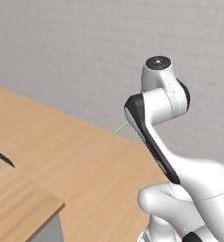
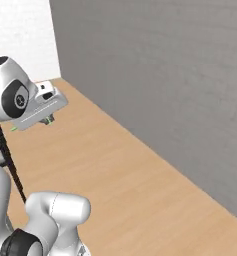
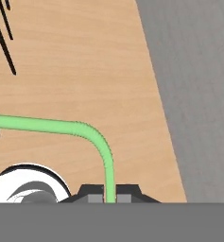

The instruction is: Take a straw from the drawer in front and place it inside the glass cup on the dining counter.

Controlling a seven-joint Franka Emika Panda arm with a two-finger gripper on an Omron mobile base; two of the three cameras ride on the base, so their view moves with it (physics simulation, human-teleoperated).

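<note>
1. Hand view: the gripper [image 3: 110,197] was closed on the straw [image 3: 66,126], the jaws pinching its lower end between the two dark tips. The straw rose straight from the tips, curved at a ribbed bend and ran off to the left edge of that view.
2. Hand view also showed the light wood floor [image 3: 85,71] under the straw, with the grey wall [image 3: 198,94] along its right side. Thin black lines [image 3: 2,38] crossed the top left corner; could not tell what they were. A white and grey rounded shape [image 3: 26,184] sat at the bottom left, unclear.
3. Left base view: the white arm [image 1: 165,118] covered the gripper. A short green tip of the straw [image 1: 121,127] poked out left of the arm's dark joint, above the floor [image 1: 75,156] and close to the grey wall [image 1: 85,47]. A thin black bar [image 1: 2,157] lay at the left edge, and a lower wood corner [image 1: 19,203] sat in front of it.
4. Right base view: the hand [image 2: 40,107] was seen from the side, held above the floor [image 2: 130,185], with small green bits of the straw [image 2: 13,129] showing under it. The jaws themselves could not be made out here. The grey wall [image 2: 165,75] ran along the floor's far edge, and a white wall [image 2: 20,35] stood at the top left.
</note>
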